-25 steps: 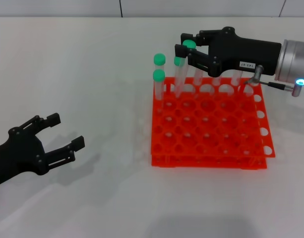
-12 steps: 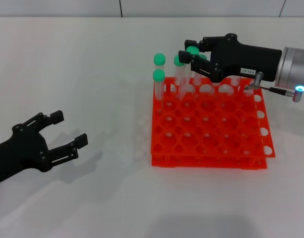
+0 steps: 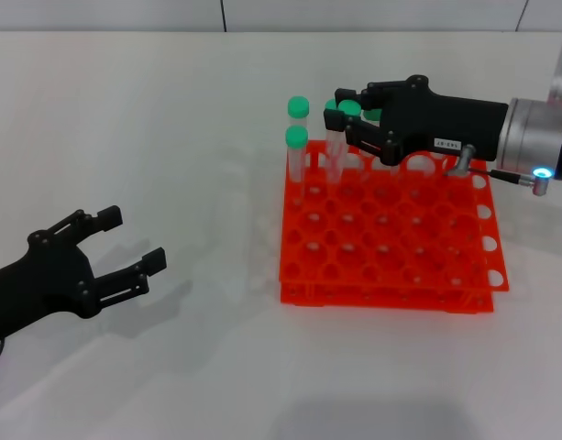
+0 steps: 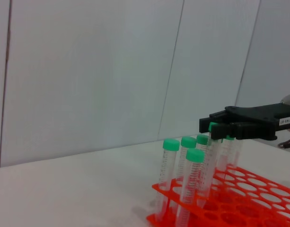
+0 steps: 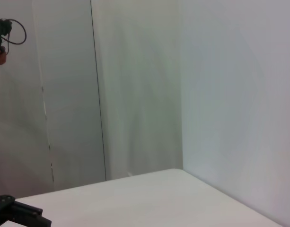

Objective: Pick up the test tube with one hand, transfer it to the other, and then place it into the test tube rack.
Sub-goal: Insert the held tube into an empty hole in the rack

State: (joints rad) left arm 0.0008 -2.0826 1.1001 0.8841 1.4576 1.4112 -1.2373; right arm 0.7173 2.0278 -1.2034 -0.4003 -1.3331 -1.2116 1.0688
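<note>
Your right black two-fingered gripper [image 3: 347, 121] clasps the slender clear green-capped test tube [image 3: 338, 137] at the bright orange-red plastic rack's [image 3: 385, 247] far edge; the left gripper [image 3: 129, 247] waits, spread, near the table's left edge. Lift crookedly and neighbouring tubes may topple.

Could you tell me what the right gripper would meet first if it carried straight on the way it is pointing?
Probably the green-capped test tube at the right gripper fingertips, in the test tube rack back row; exact depth is unclear.
</note>
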